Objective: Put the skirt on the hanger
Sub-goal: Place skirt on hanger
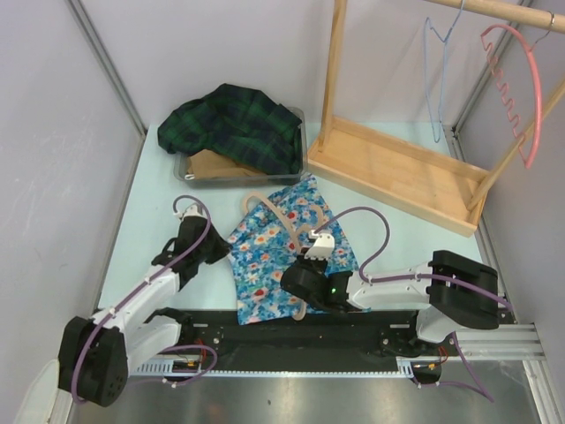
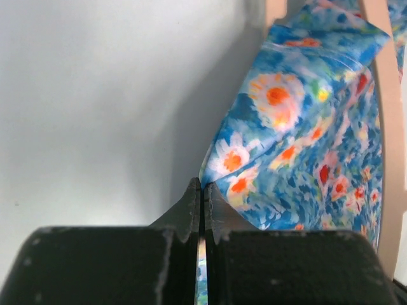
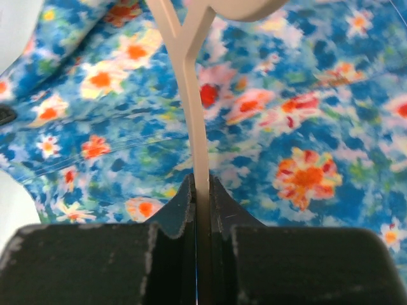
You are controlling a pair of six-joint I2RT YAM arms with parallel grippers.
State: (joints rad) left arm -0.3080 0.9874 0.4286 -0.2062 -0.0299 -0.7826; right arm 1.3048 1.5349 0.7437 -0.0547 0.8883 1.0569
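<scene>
Skirt [image 2: 292, 159] edge pinched in left gripper [image 2: 202, 189], hanger [image 3: 189, 95] clamped in right gripper [image 3: 202, 184]

Skirt [image 1: 265, 256] lies mid-table [image 1: 150, 212], toward the near edge, with the hanger [image 1: 284, 218] on top. Left gripper [image 1: 221, 252] pinches the skirt's left edge. Right gripper [image 1: 311, 256] clamps the hanger over the skirt's right part. Tray [image 1: 190, 174] sits far left with a garment [image 1: 238, 124] in it. Rack [image 1: 388, 163] stands far right.
</scene>
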